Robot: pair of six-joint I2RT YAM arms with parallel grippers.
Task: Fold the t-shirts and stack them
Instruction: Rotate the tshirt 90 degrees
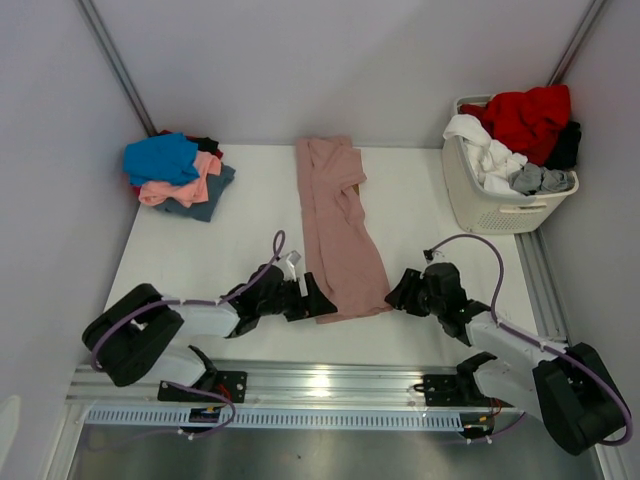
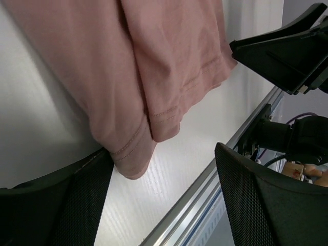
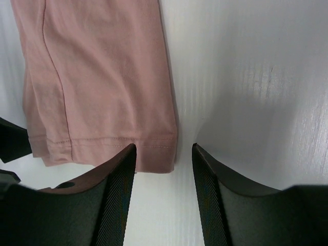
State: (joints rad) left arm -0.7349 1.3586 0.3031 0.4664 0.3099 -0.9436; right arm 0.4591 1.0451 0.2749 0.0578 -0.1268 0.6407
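Two robot arms meet at the near hem of a dusty-pink t-shirt (image 1: 335,225). The shirt lies flat on the tabletop (image 1: 200,260), folded into a long narrow strip that runs from the middle of the far edge toward the near edge.

The left tool (image 1: 318,298) is wide open and grips nothing. One finger (image 2: 66,205) sits against the hem's near-left corner, and the other finger (image 2: 266,205) is clear of the cloth, over bare surface.

The right tool (image 1: 398,292) is also open and empty, with a narrower gap. One finger (image 3: 115,195) overlaps the hem by its near-right corner (whether it presses on the cloth cannot be told). Its partner (image 3: 215,200) stands over bare tabletop just beside the shirt.

The tools face each other across the hem, one at each corner. Both arms lie low and stretched out, reaching from their bases at the near edge inward toward the middle, with the wrists close to the surface.

At the far-left corner is a pile of t-shirts, with a blue t-shirt (image 1: 160,158) on top of a salmon t-shirt (image 1: 185,190) and a slate t-shirt (image 1: 208,205). At the far-right corner a white laundry basket (image 1: 490,205) holds a red t-shirt (image 1: 525,115) and a white t-shirt (image 1: 480,145), heaped above its rim.
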